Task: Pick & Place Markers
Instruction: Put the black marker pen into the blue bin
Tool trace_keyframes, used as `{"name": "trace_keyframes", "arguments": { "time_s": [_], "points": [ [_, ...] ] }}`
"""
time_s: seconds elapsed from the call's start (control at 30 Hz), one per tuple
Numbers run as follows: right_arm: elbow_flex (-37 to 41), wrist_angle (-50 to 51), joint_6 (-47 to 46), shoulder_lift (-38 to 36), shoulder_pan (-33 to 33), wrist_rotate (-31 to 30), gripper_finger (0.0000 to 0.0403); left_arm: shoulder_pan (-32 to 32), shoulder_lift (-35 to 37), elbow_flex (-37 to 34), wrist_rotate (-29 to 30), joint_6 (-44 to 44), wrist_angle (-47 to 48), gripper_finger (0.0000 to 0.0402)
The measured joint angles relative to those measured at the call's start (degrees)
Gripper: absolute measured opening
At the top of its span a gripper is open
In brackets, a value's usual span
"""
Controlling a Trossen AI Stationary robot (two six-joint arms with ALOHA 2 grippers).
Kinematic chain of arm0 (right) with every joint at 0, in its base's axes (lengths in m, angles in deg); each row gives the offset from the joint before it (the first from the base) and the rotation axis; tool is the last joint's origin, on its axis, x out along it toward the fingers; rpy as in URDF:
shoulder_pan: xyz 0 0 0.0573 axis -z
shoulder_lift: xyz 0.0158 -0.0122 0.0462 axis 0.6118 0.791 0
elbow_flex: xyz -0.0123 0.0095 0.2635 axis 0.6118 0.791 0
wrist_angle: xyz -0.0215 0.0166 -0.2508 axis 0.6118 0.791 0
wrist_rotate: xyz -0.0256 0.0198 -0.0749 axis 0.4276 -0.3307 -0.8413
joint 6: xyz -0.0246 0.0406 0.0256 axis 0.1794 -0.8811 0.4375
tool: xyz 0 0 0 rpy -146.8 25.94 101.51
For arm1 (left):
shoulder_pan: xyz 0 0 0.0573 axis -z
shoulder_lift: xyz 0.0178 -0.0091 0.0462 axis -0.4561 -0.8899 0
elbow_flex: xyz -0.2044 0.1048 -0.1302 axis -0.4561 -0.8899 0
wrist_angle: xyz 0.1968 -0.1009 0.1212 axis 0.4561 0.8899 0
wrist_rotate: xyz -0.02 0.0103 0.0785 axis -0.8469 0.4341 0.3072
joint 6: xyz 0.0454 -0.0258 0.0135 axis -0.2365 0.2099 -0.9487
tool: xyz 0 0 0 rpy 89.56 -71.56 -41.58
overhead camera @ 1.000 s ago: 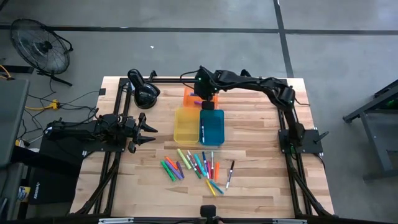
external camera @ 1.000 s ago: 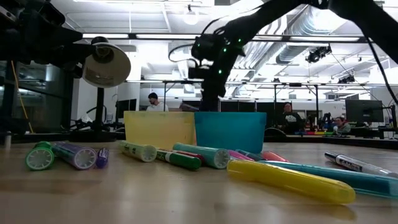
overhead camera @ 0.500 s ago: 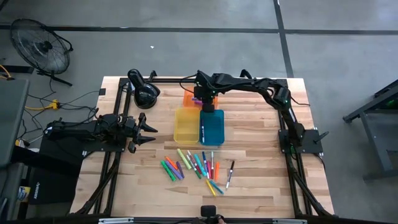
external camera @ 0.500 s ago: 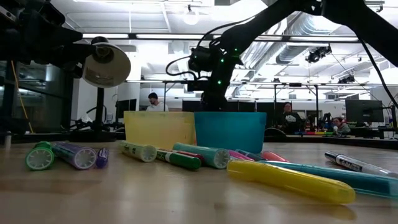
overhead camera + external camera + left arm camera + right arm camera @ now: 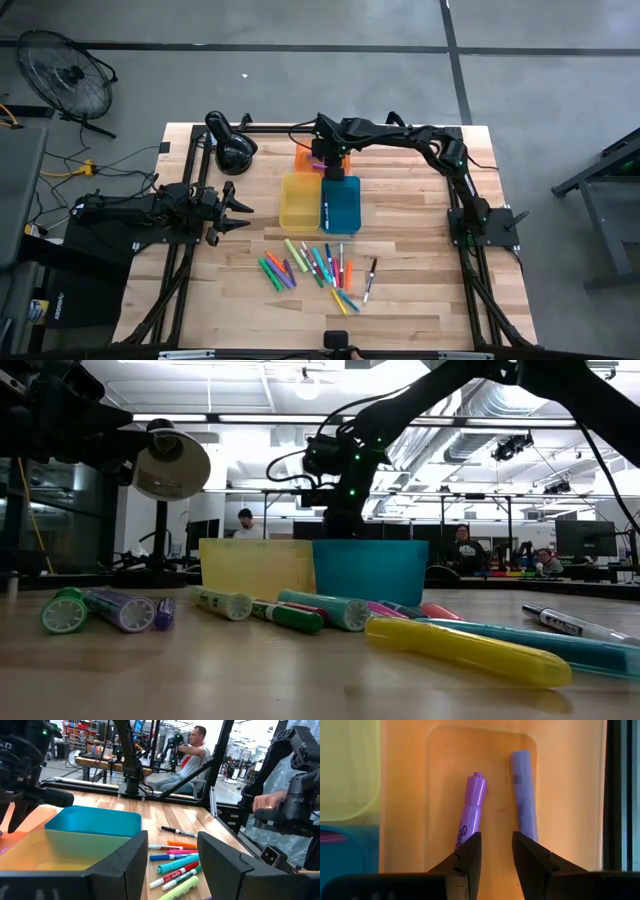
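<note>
Two purple markers point(image 5: 472, 807) point(image 5: 524, 795) lie flat on the floor of the orange tray point(image 5: 303, 155), side by side. My right gripper point(image 5: 496, 840) hangs open just above them, pointing steeply down, one finger in front of each marker's near end; bare tray floor shows in the gap. Many more markers point(image 5: 318, 268) lie loose on the table near its front edge. At the table's left my left gripper point(image 5: 240, 208) waits open, pointing level across the table.
A yellow tray point(image 5: 298, 200) and a blue tray point(image 5: 341, 203) stand side by side just in front of the orange tray. A black desk lamp point(image 5: 232, 148) stands at the far left. A black-capped pen point(image 5: 370, 280) lies apart from the marker pile.
My right gripper has sunk a little toward the orange tray in the first half second, then kept still over it.
</note>
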State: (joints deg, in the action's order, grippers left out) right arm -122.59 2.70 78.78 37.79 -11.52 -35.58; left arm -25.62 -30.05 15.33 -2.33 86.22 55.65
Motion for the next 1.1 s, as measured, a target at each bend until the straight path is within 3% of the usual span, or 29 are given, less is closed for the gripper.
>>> {"name": "trace_keyframes", "arguments": {
  "time_s": [0.27, 0.77, 0.97, 1.1],
  "points": [
    [0.0, 0.9, -2.2, -3.8, -1.2, -3.9, 0.0098, 0.0, 0.0, 0.0, 0.0, 0.0, 0.0, 0.017],
    [-0.1, 2.3, -17.9, -12.7, -10.2, 5.5, 0.0099, 0.0, 0.0, 0.0, 0.0, 0.0, 0.0, 0.017],
    [-0.1, 11.3, -19.9, -13.4, -15.8, 11.7, 0.0099, 0.0, 0.0, 0.0, 0.0, 0.0, 0.0, 0.017],
    [1.5, 20.6, -20.0, -13.4, -20.6, 10.8, 0.0099, 0.0, 0.0, 0.0, 0.0, 0.0, 0.0, 0.017]
  ]
}}
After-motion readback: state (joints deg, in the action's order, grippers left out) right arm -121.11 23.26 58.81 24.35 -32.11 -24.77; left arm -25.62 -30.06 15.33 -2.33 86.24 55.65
